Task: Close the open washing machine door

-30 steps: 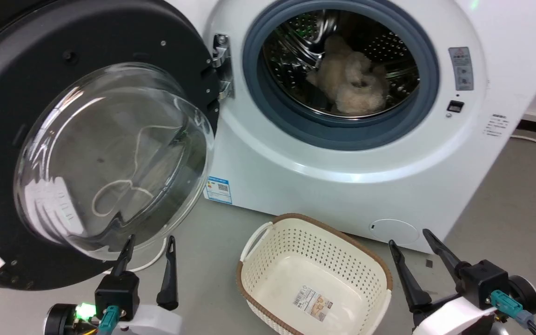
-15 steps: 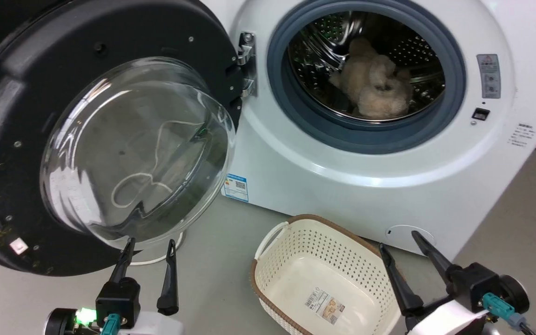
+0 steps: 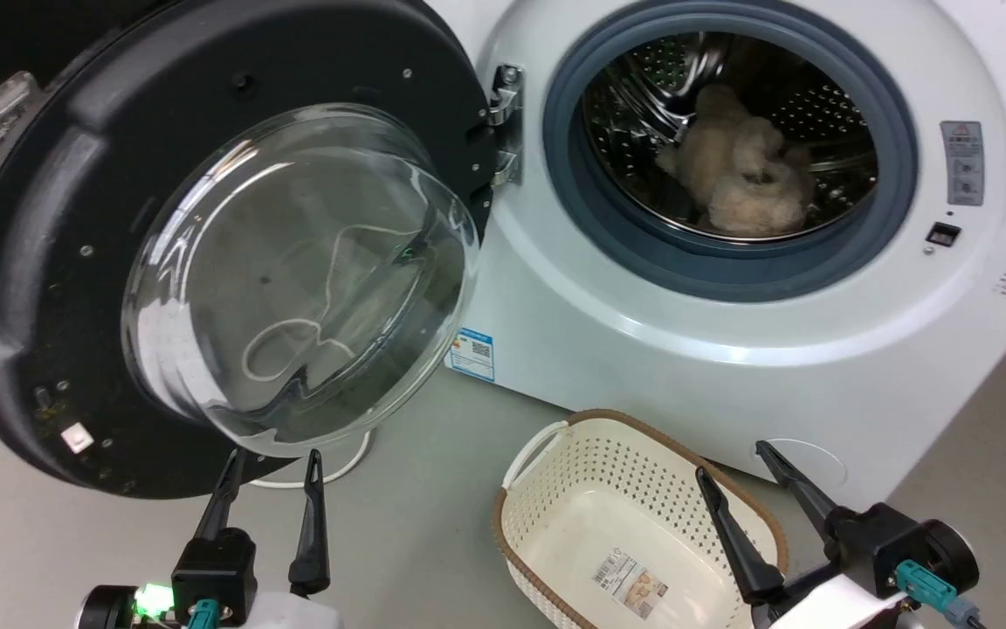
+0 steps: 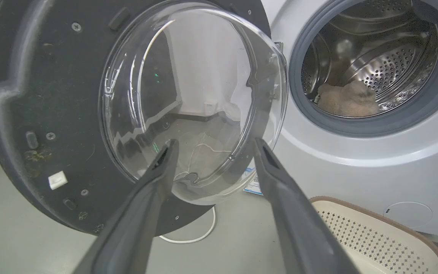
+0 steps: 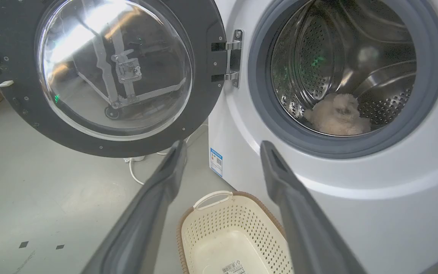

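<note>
Now the left gripper (image 3: 274, 456) hangs spread and empty near the door's (image 3: 58, 227) lower rim, seemingly short of touching. The right gripper (image 3: 732, 460), likewise spread and empty, hovers by the basket (image 3: 608, 463). I'd hook the left fingers behind the door's free edge, far from the hinge (image 3: 506, 122), then sweep right in an arc. The door stands swung wide left of the machine (image 3: 643, 349), with its glass bowl facing the robot and its hinge axis vertical.
</note>
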